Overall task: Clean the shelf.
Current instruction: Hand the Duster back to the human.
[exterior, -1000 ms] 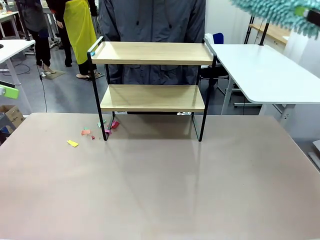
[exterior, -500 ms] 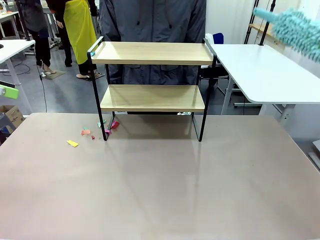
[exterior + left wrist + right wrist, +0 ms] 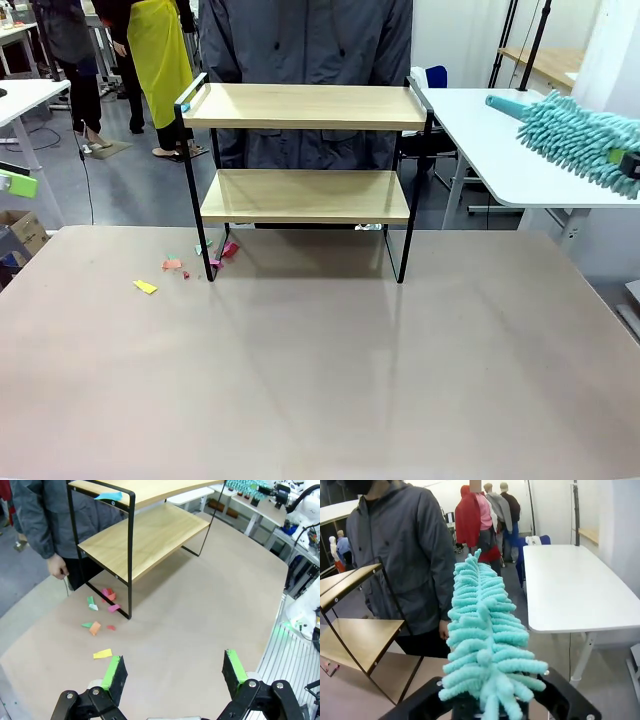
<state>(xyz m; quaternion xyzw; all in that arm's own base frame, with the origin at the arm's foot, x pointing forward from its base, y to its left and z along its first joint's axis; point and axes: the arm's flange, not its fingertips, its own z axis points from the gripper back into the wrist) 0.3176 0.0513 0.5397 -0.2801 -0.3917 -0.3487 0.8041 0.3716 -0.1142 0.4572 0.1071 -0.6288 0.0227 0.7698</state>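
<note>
The shelf (image 3: 305, 195) stands at the far side of the beige table (image 3: 320, 380), two wooden boards in a black frame; it also shows in the left wrist view (image 3: 145, 540) and the right wrist view (image 3: 360, 635). A small blue scrap (image 3: 111, 496) lies on the left end of its top board. My right gripper (image 3: 487, 707) is shut on a fluffy teal duster (image 3: 485, 640), held in the air to the right of the shelf (image 3: 575, 140). My left gripper (image 3: 172, 672) hangs open above the table's left part with nothing between its fingers.
Coloured paper scraps (image 3: 185, 265) lie on the table by the shelf's front left leg (image 3: 100, 622). A person in a grey jacket (image 3: 305, 40) stands close behind the shelf. A white table (image 3: 520, 150) sits to the right.
The duster has come down from the top right corner and now sits lower at the right edge, level with the shelf's top board. The shelf and the scraps have not moved.
</note>
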